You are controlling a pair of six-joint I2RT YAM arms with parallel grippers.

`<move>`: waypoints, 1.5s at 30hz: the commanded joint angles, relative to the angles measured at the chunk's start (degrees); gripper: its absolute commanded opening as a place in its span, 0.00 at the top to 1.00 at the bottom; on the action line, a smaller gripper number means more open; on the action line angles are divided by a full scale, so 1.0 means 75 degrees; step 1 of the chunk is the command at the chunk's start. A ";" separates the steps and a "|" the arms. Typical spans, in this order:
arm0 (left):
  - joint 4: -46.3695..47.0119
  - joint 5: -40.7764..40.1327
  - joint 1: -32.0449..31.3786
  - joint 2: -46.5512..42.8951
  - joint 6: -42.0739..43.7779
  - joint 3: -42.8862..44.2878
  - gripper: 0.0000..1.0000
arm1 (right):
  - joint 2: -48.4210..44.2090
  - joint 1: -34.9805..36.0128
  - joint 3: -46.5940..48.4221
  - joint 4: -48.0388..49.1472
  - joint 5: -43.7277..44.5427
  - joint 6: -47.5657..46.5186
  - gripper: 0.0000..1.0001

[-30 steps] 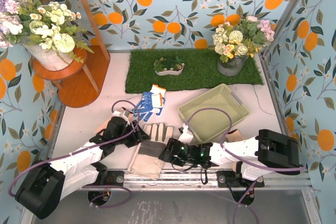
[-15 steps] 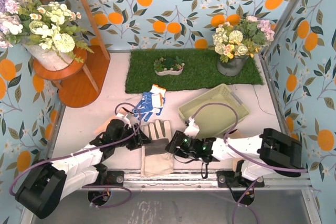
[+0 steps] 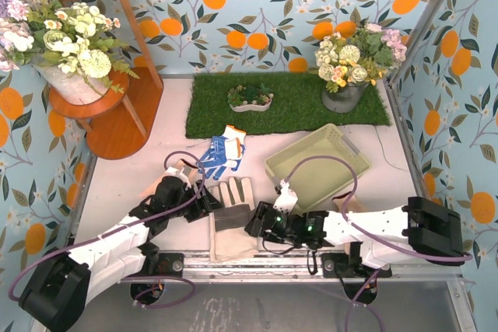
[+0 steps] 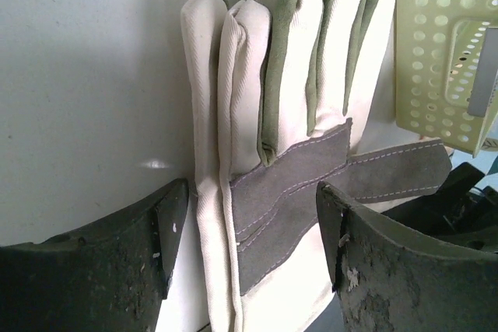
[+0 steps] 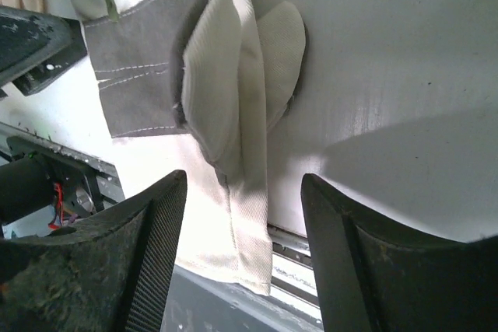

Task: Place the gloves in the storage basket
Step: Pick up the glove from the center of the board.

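The work glove [image 3: 231, 214] lies flat on the table [image 3: 128, 172] beside the basket [image 3: 274, 164], outside it. Left gripper [image 4: 250, 219]: fingers wide apart, holding nothing, glove palm between them. Right gripper [image 5: 243, 192]: fingers wide apart, holding nothing, glove thumb and cuff edge between them

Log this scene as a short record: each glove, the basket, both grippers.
grey-and-cream work glove: flat on the table, fingers pointing away from the arm bases, between the two grippers
blue-and-white glove: on the table, left of the basket
peach-tan glove: only a bit shows, left of the work glove
storage basket: no glove inside
left gripper: open, straddling the work glove's palm
right gripper: open, over the work glove's thumb-side edge
gloves stowed: none
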 commanded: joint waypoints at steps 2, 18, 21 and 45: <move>0.0214 0.0149 0.0018 0.0562 0.0090 0.0189 0.30 | 0.0447 0.0096 0.0013 0.0467 0.0012 0.0322 0.44; 0.2960 0.0833 0.0018 0.2380 -0.0503 -0.0470 0.41 | 0.1289 -0.0297 -0.0347 0.1818 -0.0275 0.0579 0.46; 0.3240 0.0934 0.0018 0.2473 -0.0546 -0.0495 0.44 | 0.1500 -0.0291 -0.0359 0.2052 -0.0337 0.0658 0.47; 0.0220 0.0267 0.0018 -0.1408 0.0661 0.0864 1.00 | -0.0361 -0.0278 0.0822 0.0285 0.0731 -0.1380 1.00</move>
